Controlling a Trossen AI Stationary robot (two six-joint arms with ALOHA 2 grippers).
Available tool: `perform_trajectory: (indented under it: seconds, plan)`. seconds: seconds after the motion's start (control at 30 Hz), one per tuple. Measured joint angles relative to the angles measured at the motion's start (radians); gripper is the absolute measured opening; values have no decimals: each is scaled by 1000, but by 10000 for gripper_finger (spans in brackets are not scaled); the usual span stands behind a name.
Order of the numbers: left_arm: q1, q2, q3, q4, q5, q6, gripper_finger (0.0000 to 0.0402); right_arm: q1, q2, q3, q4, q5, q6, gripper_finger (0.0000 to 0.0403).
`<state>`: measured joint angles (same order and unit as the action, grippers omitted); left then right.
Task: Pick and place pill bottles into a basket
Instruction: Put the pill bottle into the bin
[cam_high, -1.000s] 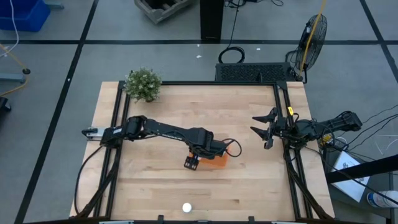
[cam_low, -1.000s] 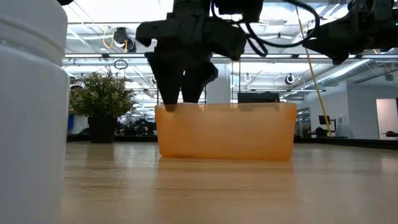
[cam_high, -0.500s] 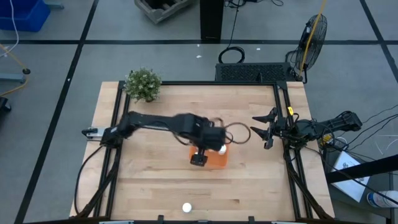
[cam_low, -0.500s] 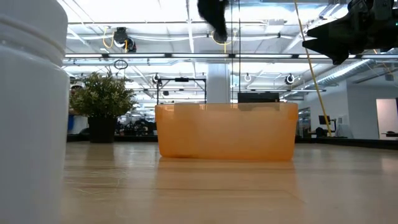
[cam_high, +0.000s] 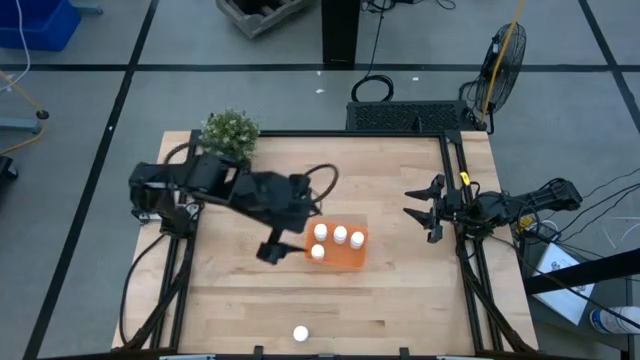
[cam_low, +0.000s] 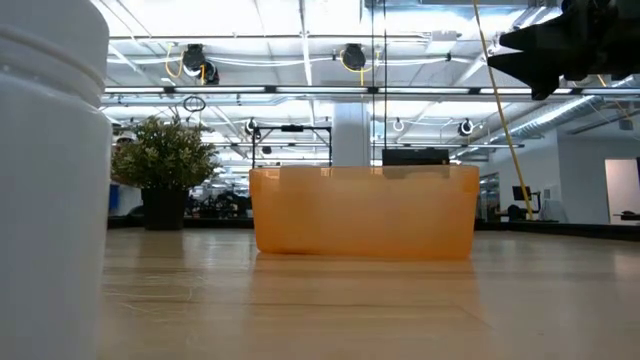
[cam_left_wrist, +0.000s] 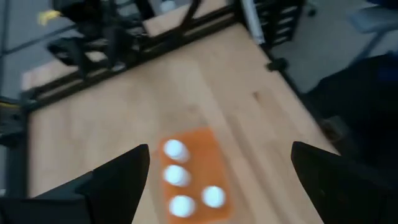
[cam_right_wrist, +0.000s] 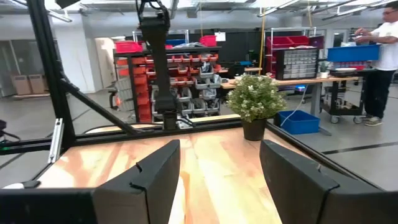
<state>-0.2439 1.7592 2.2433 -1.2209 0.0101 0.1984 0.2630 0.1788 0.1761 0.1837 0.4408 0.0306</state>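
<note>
high view | left gripper spread, withdrawn off basket | four bottles uncovered

I see two arms built of matte black segments, jointed like thick tubes. The left arm, in the centre left of the high view, carries a thin black cable that loops free above its wrist, and it ends in a blocky black left gripper. The right arm, at the right edge of that view, is slimmer, with a small yellow mark near its wrist and two pointed black prongs on the right gripper. In each wrist view, the fingers look like broad, flat, dark wedges with angled edges; the right wrist view shows its fingers the same way.
</note>
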Motion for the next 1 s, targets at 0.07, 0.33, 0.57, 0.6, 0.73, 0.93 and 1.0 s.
perform_trajectory:
  seconds: [0.07,0.33,0.57,0.6,0.73,0.93,1.0]
  plan:
    - [-39,-30,-51,2,21,-47,397,0,0,0,0,0,-1,212]
    - [-190,-45,-190,13,39,-243,397,0,0,0,33,0,-13,212]
    - [-250,-43,-379,237,33,-305,397,0,0,0,30,0,8,212]
    - [-253,-45,-410,259,33,-288,397,0,0,0,29,1,9,212]
    - [-255,-43,-533,332,19,-316,397,0,0,0,30,1,10,212]
    - [-247,-44,-607,328,14,-373,397,0,0,0,29,2,9,212]
    - [-247,-44,-619,327,10,-384,397,0,0,0,29,2,8,212]
